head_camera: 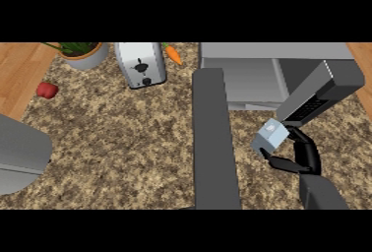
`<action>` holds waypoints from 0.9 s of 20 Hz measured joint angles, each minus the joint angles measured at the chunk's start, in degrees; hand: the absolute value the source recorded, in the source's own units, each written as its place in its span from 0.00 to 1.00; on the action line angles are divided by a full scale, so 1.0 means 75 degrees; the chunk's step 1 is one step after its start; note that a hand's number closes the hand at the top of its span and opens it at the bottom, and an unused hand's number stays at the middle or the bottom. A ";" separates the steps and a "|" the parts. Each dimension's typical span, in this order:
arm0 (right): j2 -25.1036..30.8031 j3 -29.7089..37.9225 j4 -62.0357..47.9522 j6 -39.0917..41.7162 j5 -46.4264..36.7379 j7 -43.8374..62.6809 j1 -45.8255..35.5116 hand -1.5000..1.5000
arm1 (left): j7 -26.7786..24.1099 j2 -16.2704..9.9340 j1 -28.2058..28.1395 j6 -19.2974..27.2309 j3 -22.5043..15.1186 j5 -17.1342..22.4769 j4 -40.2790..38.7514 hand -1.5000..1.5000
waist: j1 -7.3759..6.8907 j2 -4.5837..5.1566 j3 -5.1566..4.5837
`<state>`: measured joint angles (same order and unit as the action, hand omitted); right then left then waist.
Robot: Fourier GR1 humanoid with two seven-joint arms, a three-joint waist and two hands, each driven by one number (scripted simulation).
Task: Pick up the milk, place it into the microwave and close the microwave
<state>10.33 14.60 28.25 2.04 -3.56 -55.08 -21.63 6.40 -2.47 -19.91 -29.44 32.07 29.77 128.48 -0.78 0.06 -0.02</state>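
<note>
Head view, steep look down on a speckled brown granite-like counter [123, 147], grainy and matte, bordered by warm wood-grain strips at the upper left and upper right.

Right hand [301, 155]: black, jointed, at the end of a grey forearm coming up from the lower right. Fingers and thumb are curled round the milk [269, 137], pinching it from the right and from below. Milk is a small boxy carton, pale grey-blue with a lighter top face, tilted, held above the counter just in front of the microwave's open front and just below the lower end of the control panel.

Microwave [247, 74]: grey, box-shaped, smooth flat panels, at the upper right. Interior cavity shows as a lighter grey recess. Its control panel is a long dark grey slab running diagonally down and left, with a dark keypad patch near its lower end.

Microwave door [214, 142]: swung open, a long, straight, dark grey bar running from the bottom edge up through the middle, its top end beside the microwave's left corner. Left hand itself not distinguishable; cannot tell its state.

Other items, well apart from the milk:
- toaster [141, 64], shiny metal, rounded oblong, upper centre-left
- carrot [173, 55], orange, tapered, just right of the toaster
- plant pot [85, 55], pale, round, green leaves, upper left
- red, glossy, rounded fruit or pepper [47, 90] at the left wood edge
- grey rounded object [20, 155], smooth, at the left edge, partly out of view
</note>
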 measured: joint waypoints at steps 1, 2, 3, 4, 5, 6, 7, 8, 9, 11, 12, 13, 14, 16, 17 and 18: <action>0.0001 0.0034 -0.0132 -0.0002 0.0014 -0.0173 -0.0034 1.00 | 0.0010 0.0065 -0.0024 -0.0003 -0.0017 -0.0036 0.0054 0.00 | 0.0000 -0.0002 -0.0003; -0.0056 0.0037 -0.0196 -0.0047 0.0015 -0.0263 -0.0090 1.00 | 0.0059 0.0100 -0.0082 0.0005 0.0007 0.0017 0.0171 0.00 | 0.0002 -0.0007 -0.0007; -0.0047 0.0046 -0.0225 -0.0020 0.0049 -0.0298 -0.0135 1.00 | 0.0042 0.0119 -0.0050 -0.0013 0.0024 -0.0020 0.0132 0.00 | 0.0008 -0.0009 -0.0005; -0.0085 0.0028 -0.0231 0.0026 0.0061 -0.0376 -0.0154 1.00 | 0.0031 0.0047 0.0046 -0.0012 0.0082 -0.0027 0.0012 0.00 | 0.0017 -0.0011 -0.0008; -0.0096 0.0005 -0.0234 0.0053 0.0066 -0.0406 -0.0192 1.00 | 0.0046 -0.0033 0.0093 -0.0033 0.0161 0.0043 -0.0085 0.00 | 0.0022 -0.0011 -0.0008; -0.0046 -0.0008 -0.0296 0.0091 0.0051 -0.0471 -0.0209 1.00 | 0.0033 -0.0051 0.0137 -0.0069 0.0174 0.0027 -0.0174 0.00 | 0.0021 -0.0011 -0.0007; 0.0004 -0.0003 -0.0361 0.0091 0.0041 -0.0492 -0.0279 1.00 | 0.0064 -0.0068 0.0198 -0.0056 0.0167 0.0010 -0.0183 0.00 | 0.0022 -0.0006 -0.0004; -0.0005 -0.0027 -0.0388 0.0074 0.0011 -0.0546 -0.0256 1.00 | 0.0077 0.0012 0.0110 0.0009 0.0065 -0.0045 -0.0028 0.00 | 0.0019 -0.0009 -0.0006; -0.0042 -0.0030 -0.0497 -0.0011 -0.0040 -0.0636 -0.0295 1.00 | 0.0070 -0.0087 0.0130 -0.0036 0.0166 0.0100 -0.0141 0.00 | 0.0005 -0.0009 -0.0009; -0.0004 -0.0033 -0.0724 -0.0094 -0.0142 -0.0759 -0.0441 1.00 | 0.0111 -0.0052 0.0137 -0.0048 0.0136 0.0087 -0.0132 0.00 | -0.0015 -0.0006 -0.0012; -0.0007 -0.0056 -0.0734 -0.0099 -0.0166 -0.0781 -0.0443 1.00 | 0.0089 -0.0012 0.0066 -0.0116 0.0169 0.0136 -0.0116 0.00 | -0.0011 -0.0012 -0.0014; 0.0043 -0.0096 -0.0642 -0.0020 -0.0165 -0.0775 -0.0398 1.00 | 0.0115 0.0005 0.0096 -0.0079 0.0171 0.0109 -0.0099 0.00 | 0.0005 -0.0015 -0.0013; 0.0000 -0.0156 -0.0567 0.0033 -0.0178 -0.0779 -0.0333 1.00 | 0.0123 0.0016 0.0013 -0.0107 0.0236 0.0195 -0.0018 0.00 | 0.0012 -0.0023 -0.0017; 0.0006 -0.0244 -0.0427 0.0151 -0.0182 -0.0777 -0.0251 1.00 | 0.0139 -0.0047 0.0008 -0.0157 0.0342 0.0304 -0.0081 0.00 | 0.0028 -0.0028 -0.0015; -0.0021 -0.0302 -0.0249 0.0227 -0.0160 -0.0744 -0.0159 1.00 | 0.0167 -0.0075 0.0018 -0.0159 0.0375 0.0346 -0.0099 0.00 | 0.0045 -0.0032 -0.0015; -0.0107 -0.0405 0.0009 0.0289 -0.0157 -0.0678 -0.0026 1.00 | 0.0228 -0.0094 0.0011 -0.0122 0.0402 0.0390 -0.0043 0.00 | 0.0071 -0.0042 -0.0018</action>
<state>9.53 11.57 28.32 4.21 -4.74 -60.17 -21.83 8.11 -3.18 -19.83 -30.35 35.09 32.69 128.16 -0.25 -0.25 -0.15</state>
